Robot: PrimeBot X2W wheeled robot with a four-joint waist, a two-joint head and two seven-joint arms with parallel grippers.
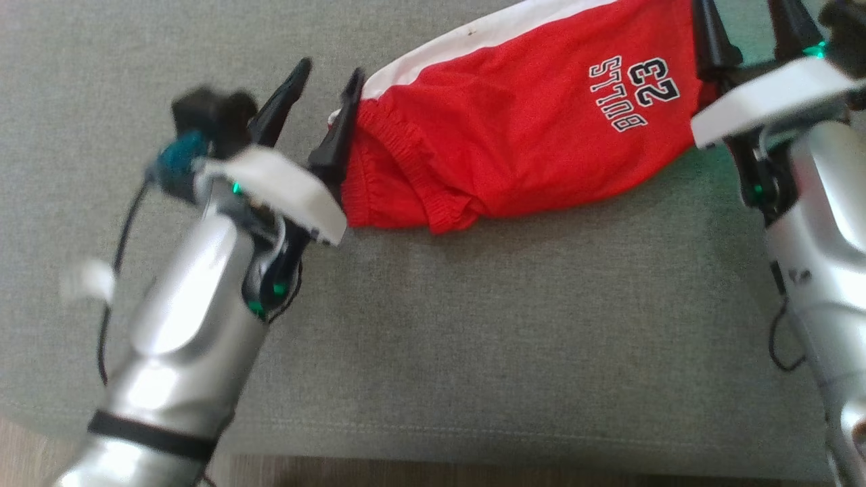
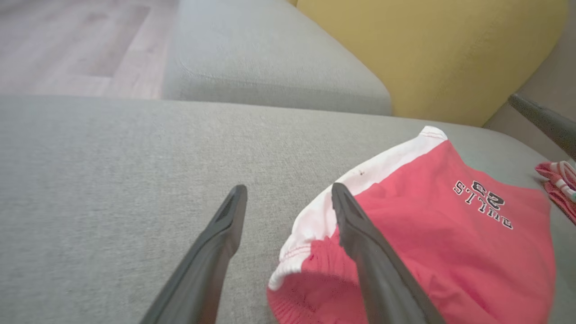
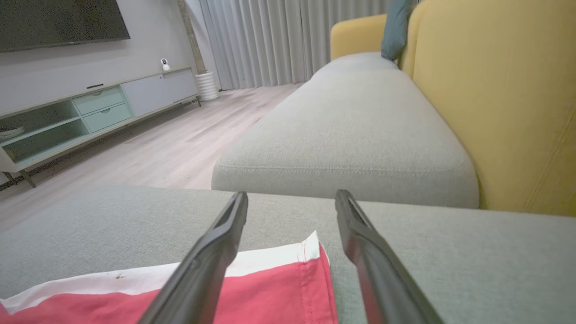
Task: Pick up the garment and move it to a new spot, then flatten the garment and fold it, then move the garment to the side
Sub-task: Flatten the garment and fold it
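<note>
On the grey sofa seat (image 1: 473,325) in front of the robot lie the red Bulls shorts (image 1: 514,135), spread out between the two grippers. Some of this is hard to read. The fingers of the right gripper (image 1: 744,24) run off the top edge of the head view. The left arm is smeared with blur, and the shorts' white side stripe is cut off at the top too. The lettering and the number 23 read sideways from the head, nearer the right gripper than the left. At the right edge of the left wrist view a scrap of pink striped cloth (image 2: 560,180) pokes in; what it is I cannot tell.

The left gripper (image 1: 328,73) stands wide open at the elastic waistband end. Its inner finger lies against the waistband and its outer finger is over bare cushion; it grips nothing. The right gripper is likewise spread wide at the leg-hem end. One finger is above the red cloth and the other is past its corner over the seat, with nothing pinched.

The seat is a coarse grey weave. Beyond the right gripper's fingers comes a second grey seat cushion (image 3: 351,135), with a mustard-yellow backrest (image 3: 495,90) alongside. Further off are a pale wooden floor (image 3: 180,139), a low TV cabinet (image 3: 90,108) under a dark screen (image 3: 58,18), grey curtains (image 3: 292,40) and a teal cushion (image 3: 396,27).
</note>
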